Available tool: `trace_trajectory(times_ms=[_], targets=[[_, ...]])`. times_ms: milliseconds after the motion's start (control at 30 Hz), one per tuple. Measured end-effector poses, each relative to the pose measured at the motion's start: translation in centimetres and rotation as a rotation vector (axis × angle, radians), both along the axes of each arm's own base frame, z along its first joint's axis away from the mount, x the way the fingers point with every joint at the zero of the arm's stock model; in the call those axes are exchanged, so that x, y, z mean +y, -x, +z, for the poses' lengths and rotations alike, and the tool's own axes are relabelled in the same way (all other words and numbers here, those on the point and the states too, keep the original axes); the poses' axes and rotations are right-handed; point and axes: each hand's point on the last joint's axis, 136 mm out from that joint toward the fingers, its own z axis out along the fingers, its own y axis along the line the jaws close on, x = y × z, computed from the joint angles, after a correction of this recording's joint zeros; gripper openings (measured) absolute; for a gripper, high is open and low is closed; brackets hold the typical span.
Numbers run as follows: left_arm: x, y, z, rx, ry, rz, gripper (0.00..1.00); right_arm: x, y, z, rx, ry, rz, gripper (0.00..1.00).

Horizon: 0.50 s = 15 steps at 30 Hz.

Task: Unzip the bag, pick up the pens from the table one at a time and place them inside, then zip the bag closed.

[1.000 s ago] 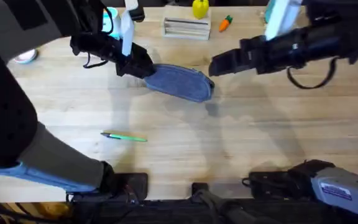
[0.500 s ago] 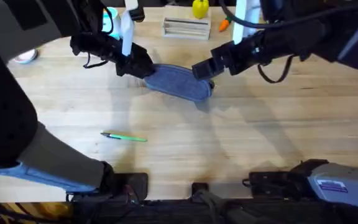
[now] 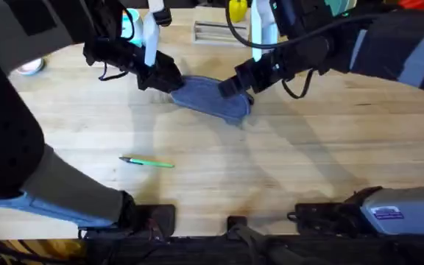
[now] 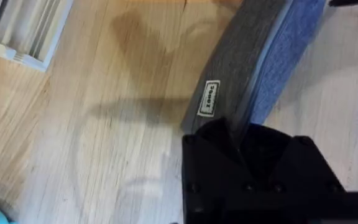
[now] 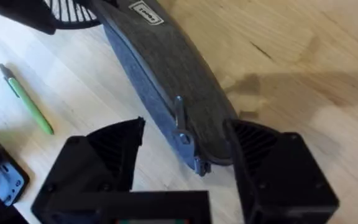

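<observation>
Pale planks of the table (image 3: 308,162) run across my overhead view. I see the bag (image 3: 210,97) upper centre, zip shut. My left gripper (image 3: 169,82) pinches its left end; my right gripper (image 5: 182,149) straddles the zip pull, fingers spread. One green pen (image 3: 147,162) lies lower left, a white rack (image 3: 219,31) at the top edge.

pale plank tabletop (image 3: 285,169), soft shadows
</observation>
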Motion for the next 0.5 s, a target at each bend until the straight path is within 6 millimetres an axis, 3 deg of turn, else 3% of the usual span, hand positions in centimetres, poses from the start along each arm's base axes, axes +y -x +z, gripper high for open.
trace_trajectory(times_ms=[67, 100, 167, 500], targets=[[0.0, 0.0, 0.0, 0.0, 0.0, 0.0, 0.043, 0.0, 0.01, -0.19, 0.004, 0.003, 0.002, 0.697], [0.0, 0.0, 0.0, 0.0, 0.0, 0.0, 0.043, 0.0, 0.0, -0.2, 0.003, 0.003, 0.003, 0.566], [0.0, 0.0, 0.0, 0.0, 0.0, 0.0, 0.043, 0.0, 0.01, -0.21, 0.003, 0.004, 0.004, 0.466], [0.0, 0.01, -0.01, 0.0, 0.0, 0.0, 0.043, -0.15, -0.12, -0.26, -0.004, 0.014, 0.001, 0.108]])
